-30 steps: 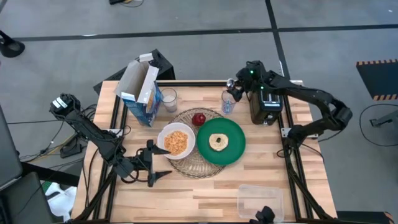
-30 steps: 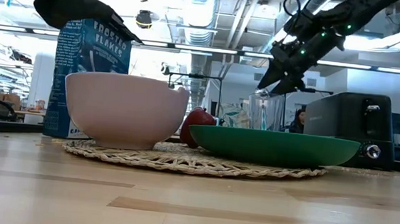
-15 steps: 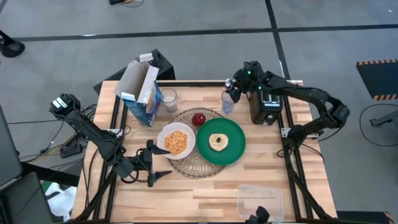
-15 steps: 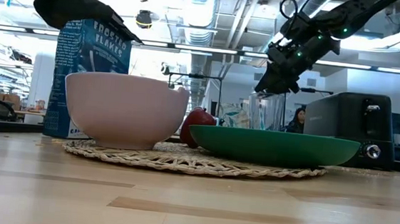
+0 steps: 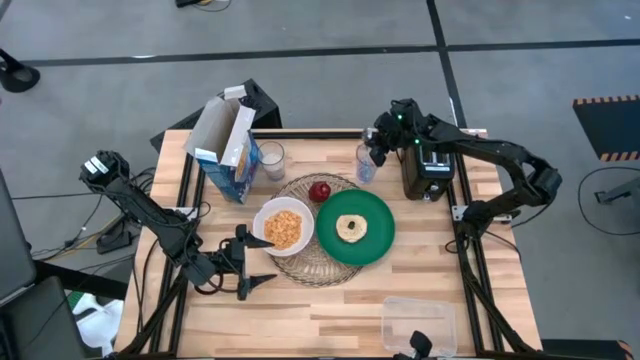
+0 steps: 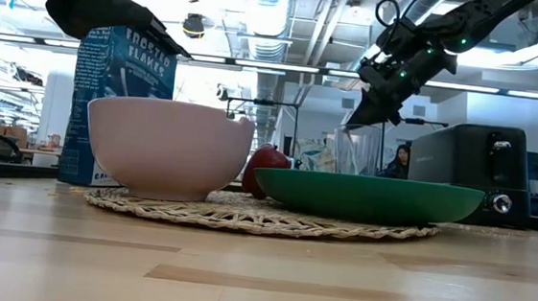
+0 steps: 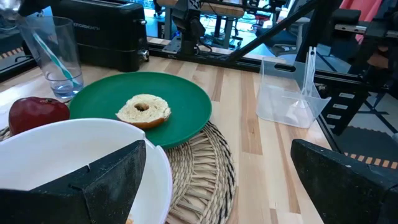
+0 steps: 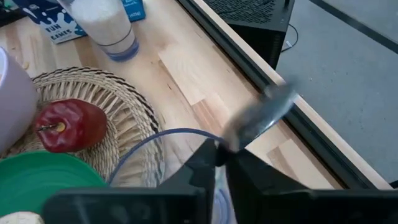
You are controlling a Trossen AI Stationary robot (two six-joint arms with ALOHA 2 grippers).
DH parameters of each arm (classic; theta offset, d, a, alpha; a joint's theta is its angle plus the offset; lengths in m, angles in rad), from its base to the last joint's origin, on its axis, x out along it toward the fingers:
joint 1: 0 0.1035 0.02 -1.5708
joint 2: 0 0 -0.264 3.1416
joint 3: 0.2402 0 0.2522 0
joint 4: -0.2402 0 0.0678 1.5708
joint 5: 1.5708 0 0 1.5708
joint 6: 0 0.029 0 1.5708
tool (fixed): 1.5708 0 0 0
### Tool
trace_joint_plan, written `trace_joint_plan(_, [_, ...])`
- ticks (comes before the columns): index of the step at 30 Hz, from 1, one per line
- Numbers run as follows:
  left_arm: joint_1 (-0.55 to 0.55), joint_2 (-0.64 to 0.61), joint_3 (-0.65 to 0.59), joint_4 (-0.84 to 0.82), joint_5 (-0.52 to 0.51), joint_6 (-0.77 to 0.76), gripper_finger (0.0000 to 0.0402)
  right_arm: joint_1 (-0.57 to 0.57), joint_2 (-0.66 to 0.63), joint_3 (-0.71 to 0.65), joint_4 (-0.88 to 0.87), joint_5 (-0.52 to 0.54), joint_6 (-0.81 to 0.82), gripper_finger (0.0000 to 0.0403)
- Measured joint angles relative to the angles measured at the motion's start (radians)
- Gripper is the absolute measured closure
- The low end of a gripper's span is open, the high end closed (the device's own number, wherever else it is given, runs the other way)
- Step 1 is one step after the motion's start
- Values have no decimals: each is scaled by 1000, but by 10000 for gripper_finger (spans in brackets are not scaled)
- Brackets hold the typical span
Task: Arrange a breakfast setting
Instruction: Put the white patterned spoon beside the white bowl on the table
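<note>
Spoon (image 8: 258, 115) in glass (image 5: 367, 163), right jaws clenched on it, left jaws released, cereal in bowl (image 5: 283, 226)

A wicker mat (image 5: 318, 232) is laid at the middle of the table (image 5: 330, 300). On it, a bowl (image 5: 283, 226) is set to the left and a plate (image 5: 356, 228) to the right, with an apple (image 5: 320, 190) behind and between them. A bagel (image 5: 351, 227) is placed on the plate. Behind the bowl a cereal box (image 5: 228, 150) is stood, with a glass (image 5: 270, 160) just to its right. A second glass (image 5: 366, 164) is stood behind the plate, a toaster (image 5: 428, 170) to its right. A plastic tub (image 5: 419, 323) is set at the front right corner.
</note>
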Motion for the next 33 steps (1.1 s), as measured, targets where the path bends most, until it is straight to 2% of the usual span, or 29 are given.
trace_joint_plan(6, [0, 0, 0, 0, 0, 0, 16, 0, -1, 0, 2, 0, -10, 377])
trace_joint_plan(16, [0, 0, 0, 0, 0, 0, 16, 28, -21, 0, -7, 12, -15, 373])
trace_joint_plan(24, [0, 0, 0, 0, -7, -1, 16, 86, -149, 1, -38, 64, -9, 370])
trace_joint_plan(30, [2, 0, 0, 9, -40, 1, 16, 150, -236, 55, -97, 139, -6, 374])
trace_joint_plan(33, [22, 0, -1, 56, -43, 73, 16, 184, -265, 83, -122, 144, -5, 370])
